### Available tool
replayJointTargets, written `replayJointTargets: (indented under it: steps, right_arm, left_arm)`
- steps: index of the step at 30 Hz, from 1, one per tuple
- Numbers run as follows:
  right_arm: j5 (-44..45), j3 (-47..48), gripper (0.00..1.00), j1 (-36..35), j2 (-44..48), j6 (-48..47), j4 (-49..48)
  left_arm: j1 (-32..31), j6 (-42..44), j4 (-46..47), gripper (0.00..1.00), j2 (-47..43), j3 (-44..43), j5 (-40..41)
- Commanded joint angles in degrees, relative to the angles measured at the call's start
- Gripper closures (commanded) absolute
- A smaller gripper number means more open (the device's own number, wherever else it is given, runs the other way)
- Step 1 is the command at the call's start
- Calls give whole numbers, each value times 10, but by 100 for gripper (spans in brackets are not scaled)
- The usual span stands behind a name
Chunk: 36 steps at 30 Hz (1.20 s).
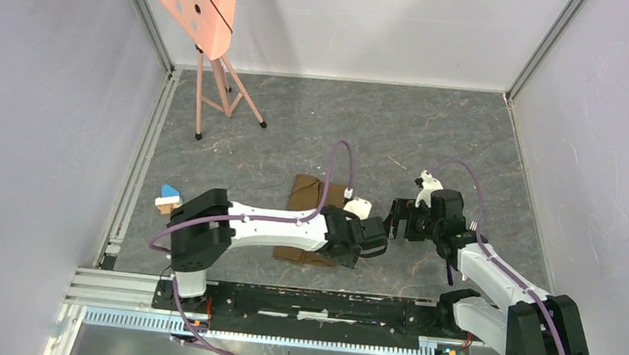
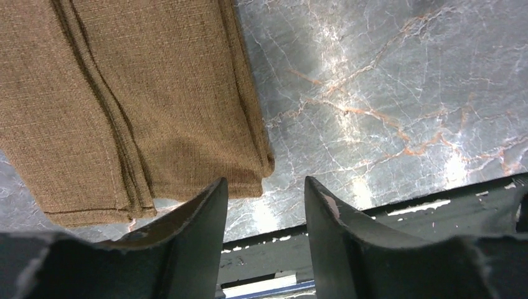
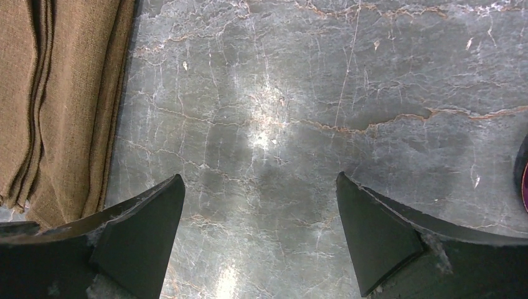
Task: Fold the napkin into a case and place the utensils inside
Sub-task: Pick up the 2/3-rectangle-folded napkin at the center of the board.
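The napkin (image 1: 302, 195) lies folded into a narrow, multi-layered tan-brown case in the middle of the table, partly under my left arm. In the left wrist view its near corner (image 2: 124, 93) lies just beyond my left gripper (image 2: 266, 187), which is open and empty. My left gripper (image 1: 379, 238) is to the right of the cloth. My right gripper (image 1: 397, 220) faces it, open and empty over bare table (image 3: 260, 180), with the cloth's edge (image 3: 56, 93) at its left. A dark purple rounded piece (image 3: 523, 177) shows at the frame's right edge. The silvery utensil is partly visible under my right arm.
A small blue-and-wood block (image 1: 170, 198) sits at the left of the table. A pink perforated board on a thin-legged stand (image 1: 213, 89) is at the back left. A black rail (image 1: 308, 303) runs along the near edge. Grey walls enclose the marbled table.
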<state>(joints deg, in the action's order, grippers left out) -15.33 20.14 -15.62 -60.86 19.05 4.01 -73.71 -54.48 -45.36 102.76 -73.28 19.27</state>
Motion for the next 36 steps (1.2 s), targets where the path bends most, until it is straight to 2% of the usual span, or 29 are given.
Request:
replayJointTargets:
  steps: [1, 10, 14, 17, 22, 25, 31, 33, 36]
  right_arm:
    - [7, -6, 2, 3, 7, -14, -7]
    - [-14, -21, 2, 4, 7, -10, -21]
    - [-29, -28, 2, 4, 1, -10, -30]
    - [-57, -45, 2, 5, 14, -4, -60]
    - [-97, -83, 2, 4, 39, 31, -148]
    - [-155, -83, 2, 4, -5, 81, -205]
    - [-254, -62, 2, -5, -185, 252, -373]
    - [-258, -61, 2, -15, -220, 302, -436]
    - [-256, -43, 2, -45, -262, 345, -474]
  left_arm:
    - [-3, 16, -28, 46, 36, -43, 22]
    - [0, 27, -33, 44, 89, -61, 10]
    - [3, 31, -33, 50, 104, -65, 9]
    - [5, 27, -33, 61, 105, -52, 17]
    - [8, 29, -42, 88, 76, -41, 46]
    - [8, 33, -41, 93, 40, -35, 55]
    - [9, 46, -41, 96, -4, -28, 65]
    - [9, 48, -45, 98, -9, -28, 68]
    - [10, 49, -46, 98, -16, -23, 69]
